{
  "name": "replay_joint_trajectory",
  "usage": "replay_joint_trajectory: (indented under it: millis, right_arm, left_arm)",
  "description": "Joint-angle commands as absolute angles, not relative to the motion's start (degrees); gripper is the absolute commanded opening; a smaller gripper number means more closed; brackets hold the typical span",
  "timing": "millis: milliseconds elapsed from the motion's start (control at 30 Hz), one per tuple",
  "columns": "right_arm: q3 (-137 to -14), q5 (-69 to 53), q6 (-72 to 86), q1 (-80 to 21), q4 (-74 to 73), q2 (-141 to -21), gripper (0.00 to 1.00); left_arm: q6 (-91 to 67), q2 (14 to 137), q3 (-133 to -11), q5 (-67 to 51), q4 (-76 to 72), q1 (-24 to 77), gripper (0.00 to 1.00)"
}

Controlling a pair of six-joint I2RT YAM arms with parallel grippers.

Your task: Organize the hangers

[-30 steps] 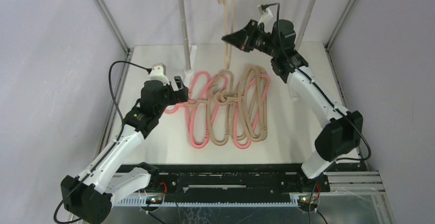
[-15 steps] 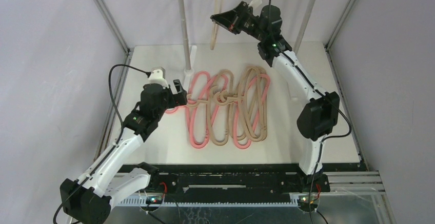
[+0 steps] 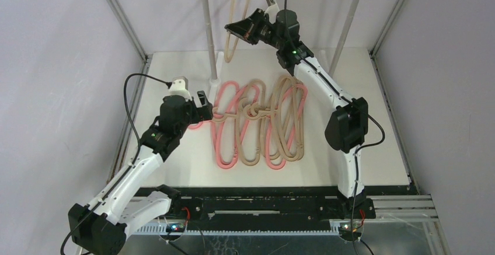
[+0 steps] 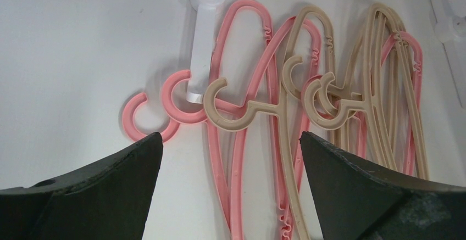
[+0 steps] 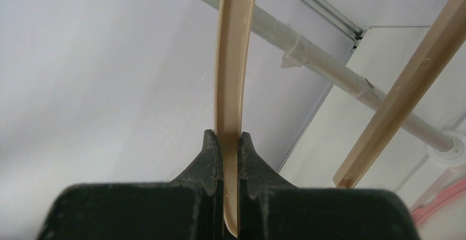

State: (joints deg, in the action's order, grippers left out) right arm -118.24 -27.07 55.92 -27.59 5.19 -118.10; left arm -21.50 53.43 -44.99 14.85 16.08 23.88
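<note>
- Right gripper [image 5: 225,141]: clamped on one beige hanger [image 5: 232,59], raised at upper centre of the top view.
- Left gripper [image 4: 229,135]: jaws spread, holding nothing.
- Remaining hangers [image 3: 252,112] (pink and beige): tangled flat at frame centre on the table [image 3: 350,150].

Pile is two colours: pink hangers [image 4: 129,118] are salmon, beige hangers [image 4: 210,105] are tan. All plain, no pattern. Lifted hanger [image 5: 233,59] is the same tan. Table [image 3: 385,150] is white. Rack poles [image 3: 205,21] are light grey, pole foot [image 4: 200,37] white. Left gripper [image 4: 229,135] and right gripper [image 5: 228,134] are both black. Arms [image 3: 125,176] are white with black joints. Walls [image 3: 58,91] are pale lilac-grey.
</note>
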Motion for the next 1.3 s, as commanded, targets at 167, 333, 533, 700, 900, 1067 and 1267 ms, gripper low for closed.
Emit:
replay_joint_trajectory:
  millis: [167, 333, 533, 700, 900, 1067, 1267]
  right_arm:
    - [-120.87, -23.73, 58.99, -28.56, 1.10, -119.77, 0.13]
    - [-118.37, -23.85, 55.04, -28.62, -0.20, -117.02, 0.50]
    - [-106.17, -18.92, 49.67, -28.52, 0.22, -107.23, 0.75]
    - [-94.67, -13.67, 42.47, -28.67, -0.34, -95.57, 0.87]
    - [-83.17, -6.01, 32.04, -28.89, -5.09, -81.58, 0.95]
    - [-77.37, 5.50, 25.24, -31.31, -21.65, -78.57, 0.93]
    - [-66.13, 14.67, 23.82, -38.45, -31.68, -81.87, 0.71]
  left_arm:
    - [-21.24, 53.07, -44.88, 15.21, 15.29, 24.15, 0.99]
    - [-21.16, 53.38, -44.88, 15.08, 15.37, 24.09, 1.00]
    - [-21.05, 53.78, -44.98, 15.26, 15.29, 24.14, 1.00]
    - [-21.13, 53.73, -44.82, 15.87, 15.30, 24.12, 0.99]
    - [-21.21, 54.46, -44.70, 16.32, 14.94, 24.16, 1.00]
    - [-21.68, 55.17, -45.45, 15.00, 14.90, 24.13, 0.99]
    - [-22.14, 53.66, -44.09, 15.82, 14.44, 24.11, 1.00]
